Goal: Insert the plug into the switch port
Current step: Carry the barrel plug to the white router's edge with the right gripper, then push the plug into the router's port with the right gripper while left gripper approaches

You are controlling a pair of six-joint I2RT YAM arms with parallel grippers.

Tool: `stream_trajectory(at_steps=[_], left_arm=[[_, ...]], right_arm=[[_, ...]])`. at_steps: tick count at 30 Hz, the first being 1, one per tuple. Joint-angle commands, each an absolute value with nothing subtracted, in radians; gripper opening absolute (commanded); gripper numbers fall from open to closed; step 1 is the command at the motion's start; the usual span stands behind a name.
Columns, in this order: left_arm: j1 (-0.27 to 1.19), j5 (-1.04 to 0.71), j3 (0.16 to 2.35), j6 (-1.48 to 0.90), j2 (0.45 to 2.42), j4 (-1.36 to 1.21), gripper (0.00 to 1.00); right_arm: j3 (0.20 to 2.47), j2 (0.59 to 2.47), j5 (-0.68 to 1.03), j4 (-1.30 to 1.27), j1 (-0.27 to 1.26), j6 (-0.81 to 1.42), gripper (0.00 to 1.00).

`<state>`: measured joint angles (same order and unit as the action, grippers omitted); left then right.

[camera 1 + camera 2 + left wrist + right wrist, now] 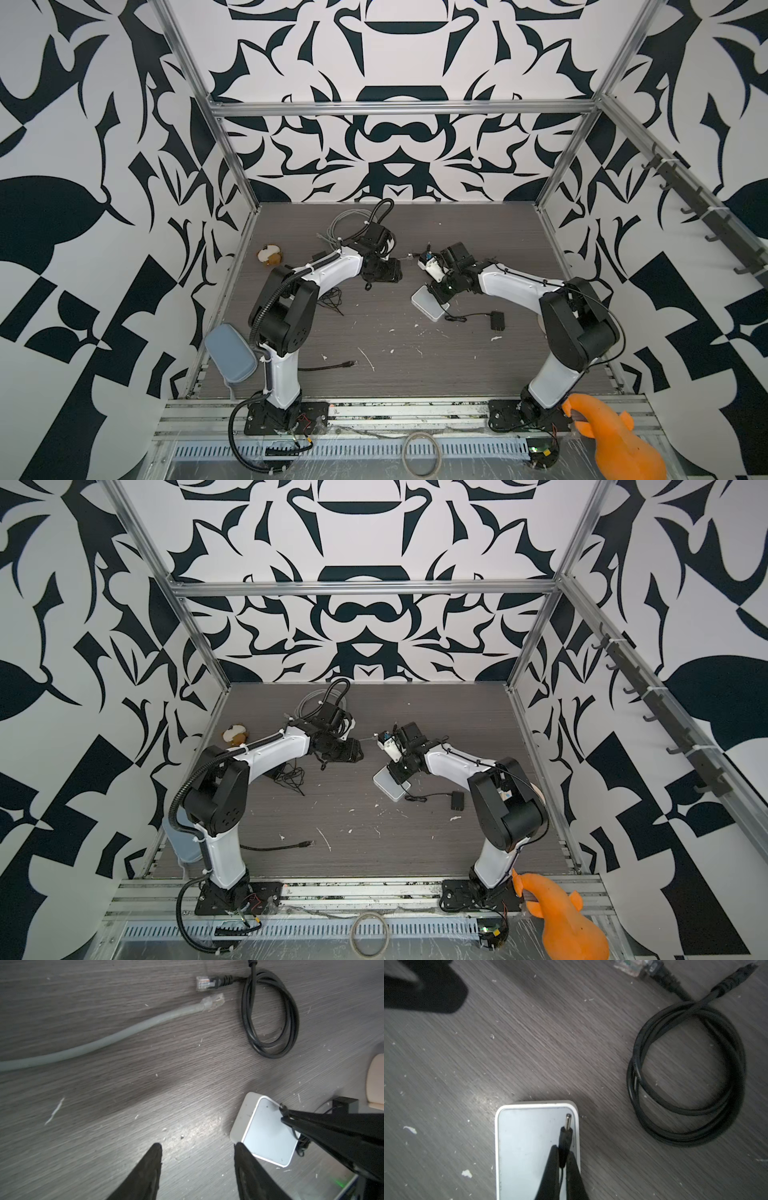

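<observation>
**Grey wood-grain surface: plug being held over the switch**

Grey wood-grain surface (457, 232) is lying inside an aluminium frame (399, 108), whose rails are running along its far, left and right edges. Black-and-white patterned walls (395, 145) are closing in three sides. White flecks are dotting the grain.

The right jaws are clamping the black barrel plug (566, 1136) by its body, with the metal tip pointing out beyond them. The plug is hanging over the top face of the white switch (525, 1147), near one corner. Whether it is touching that face cannot be told.

The left jaws are standing apart and gripping nothing, over bare surface just beside the switch (264, 1132).

A coiled black cable (685, 1076) and a grey cable (124, 1030) are lying farther out, well apart from the switch. Bare surface is stretching between the two arms toward the near edge.
</observation>
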<state>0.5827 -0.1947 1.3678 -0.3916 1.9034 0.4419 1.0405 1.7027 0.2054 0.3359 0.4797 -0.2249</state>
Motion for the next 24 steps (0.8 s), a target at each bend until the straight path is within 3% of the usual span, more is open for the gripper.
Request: stream_trajectory(at_steps=[1, 6, 12, 24], left_arm=[[0.608, -0.233, 1.359, -0.433, 1.933, 0.415, 0.59], [0.623, -0.239, 1.374, -0.465, 1.957, 0.402, 0.58], [0.623, -0.235, 1.398, -0.474, 1.973, 0.397, 0.58], [0.666, -0.219, 1.454, -0.572, 2.065, 0.304, 0.59]], right_arm=[[1.048, 1.603, 0.196, 0.485, 0.474, -0.401, 0.0], [1.071, 1.569, 0.112, 0.698, 0.471, -0.566, 0.0], [1.057, 1.581, 0.167, 0.841, 0.472, -0.561, 0.0], [0.95, 1.63, 0.182, 0.646, 0.471, -0.551, 0.0]])
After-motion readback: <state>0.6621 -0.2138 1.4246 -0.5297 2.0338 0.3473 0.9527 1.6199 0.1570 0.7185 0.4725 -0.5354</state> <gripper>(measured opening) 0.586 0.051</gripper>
